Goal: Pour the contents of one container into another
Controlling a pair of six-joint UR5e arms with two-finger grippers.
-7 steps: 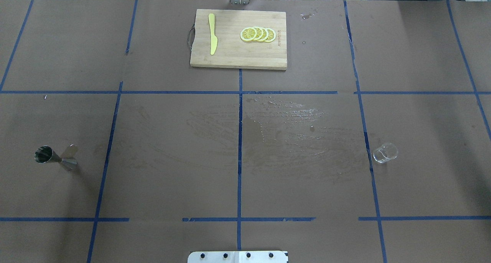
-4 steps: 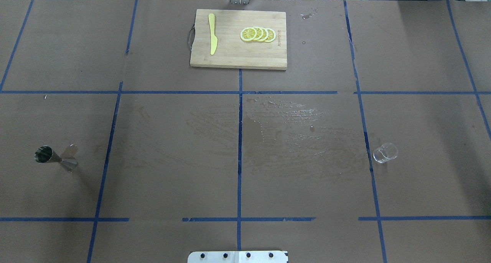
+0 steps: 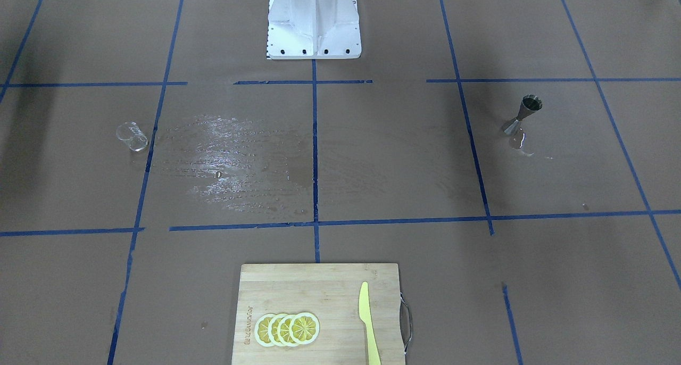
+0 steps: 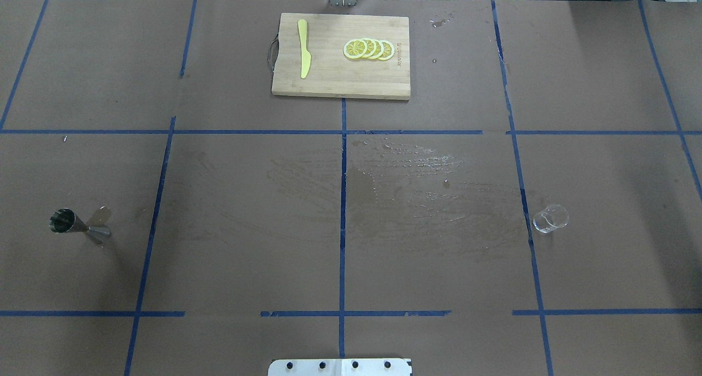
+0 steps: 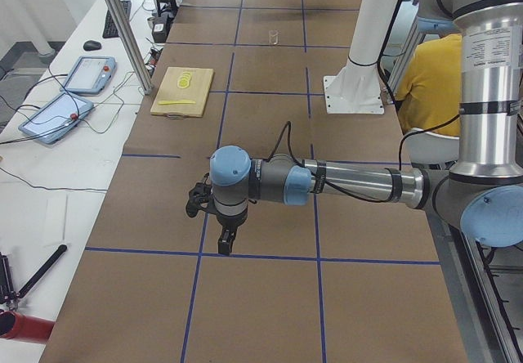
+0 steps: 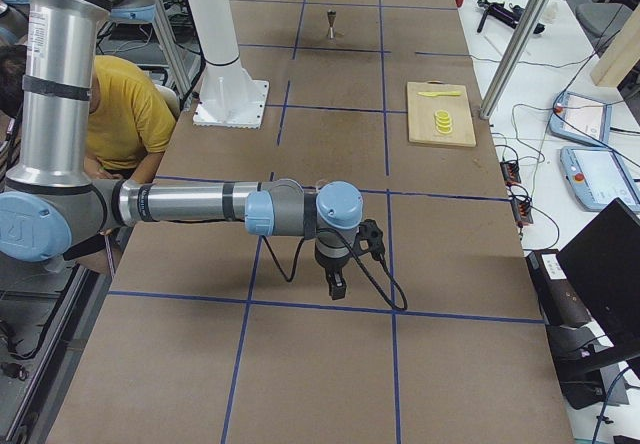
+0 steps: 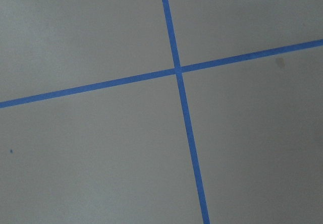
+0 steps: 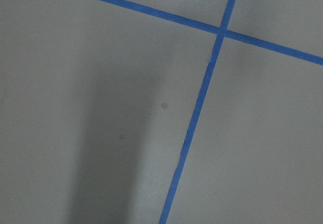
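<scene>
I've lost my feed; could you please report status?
Left gripper, right gripper out wide, open or shut unclear. Glass cup, jigger standing untouched. Wet patch between.

The jigger [image 4: 71, 224] stands inward of the left gripper [image 5: 226, 243], and the glass cup [image 4: 550, 218] inward of the right gripper [image 6: 336, 289]. Between both claws, at the far edge, the cutting board [image 4: 329, 80] bears a knife [image 4: 303, 47] and lemon slices [image 4: 368, 49].

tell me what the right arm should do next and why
Probably swing the right gripper in toward the glass cup: it stands untouched on the robot's right, apart from the jigger, and the gripper hangs over the table far off.
</scene>
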